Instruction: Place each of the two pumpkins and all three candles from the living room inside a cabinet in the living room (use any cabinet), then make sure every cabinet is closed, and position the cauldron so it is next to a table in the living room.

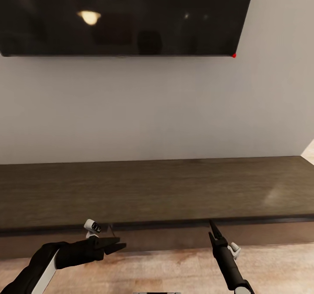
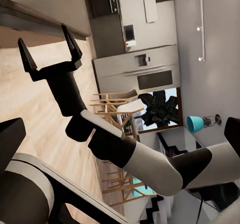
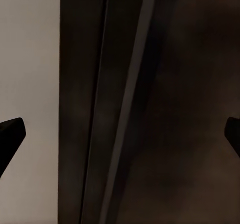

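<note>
Cabinet [image 1: 152,189] faces both empty grippers, right fingers [image 2: 70,42] spread (left wrist view), left's state unclear

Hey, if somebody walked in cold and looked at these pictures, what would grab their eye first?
Probably the big dark television on the pale wall, reflecting ceiling lights, with a small red dot at its lower right corner. Below it runs the long dark-brown cabinet, its front shut as far as shows. Both arms reach toward that front: the left gripper low at left, the right gripper open near the top edge.
</note>
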### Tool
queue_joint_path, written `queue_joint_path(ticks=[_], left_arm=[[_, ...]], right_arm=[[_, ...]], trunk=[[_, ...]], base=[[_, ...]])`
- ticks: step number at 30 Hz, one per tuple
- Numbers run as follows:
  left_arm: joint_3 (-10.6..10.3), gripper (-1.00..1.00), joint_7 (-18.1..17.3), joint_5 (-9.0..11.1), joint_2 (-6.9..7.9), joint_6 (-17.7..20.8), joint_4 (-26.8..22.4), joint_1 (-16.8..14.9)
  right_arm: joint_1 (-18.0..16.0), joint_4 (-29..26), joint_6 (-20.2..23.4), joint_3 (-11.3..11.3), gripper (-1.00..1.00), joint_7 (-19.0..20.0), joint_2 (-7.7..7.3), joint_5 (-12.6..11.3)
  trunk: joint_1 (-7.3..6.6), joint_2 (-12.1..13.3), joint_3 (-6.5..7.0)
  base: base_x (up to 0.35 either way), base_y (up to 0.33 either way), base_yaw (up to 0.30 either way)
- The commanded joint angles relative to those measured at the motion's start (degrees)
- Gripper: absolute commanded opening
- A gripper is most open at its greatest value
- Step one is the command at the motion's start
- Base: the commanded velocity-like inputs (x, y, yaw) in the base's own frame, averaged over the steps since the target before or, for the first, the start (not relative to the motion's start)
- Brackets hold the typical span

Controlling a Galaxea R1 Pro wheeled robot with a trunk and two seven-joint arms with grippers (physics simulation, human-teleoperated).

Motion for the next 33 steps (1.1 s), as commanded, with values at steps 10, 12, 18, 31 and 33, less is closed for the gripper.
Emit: queue_joint_path(ticks=[10,12,18,31,33], left_arm=[[-0.04,1.0,-0.11,0.18,0.06,0.62,0.01,-0.02],[-0.03,1.0,-0.11,0.22,0.06,0.64,0.01,0.0],[-0.04,1.0,-0.34,0.24,0.45,0.61,0.01,0.03],[-0.03,1.0,-2.12,0.27,0.63,0.56,0.06,0.04],[-0.03,1.0,-2.13,0.27,0.6,0.56,0.04,0.02]], right_arm=[[-0.03,0.08,0.37,-0.12,1.0,0.17,0.06,-0.4],[-0.03,0.09,0.37,-0.12,1.0,0.17,0.06,-0.4],[-0.03,0.08,0.37,-0.12,1.0,0.14,0.01,-0.4],[-0.03,0.11,0.37,-0.12,-1.0,-0.33,0.02,-0.45],[-0.03,0.11,0.37,-0.12,-1.0,-0.52,0.04,-0.47]], trunk=[[0.0,-0.02,-0.05],[0.0,-0.02,-0.05],[0.0,-0.02,-0.05],[0.0,-0.02,-0.05],[0.0,-0.02,-0.05]], base=[[0.032,0.0,0.0],[0.001,0.0,0.0],[0.0,0.0,0.0],[0.0,0.0,0.0],[0.0,0.0,0.0]])
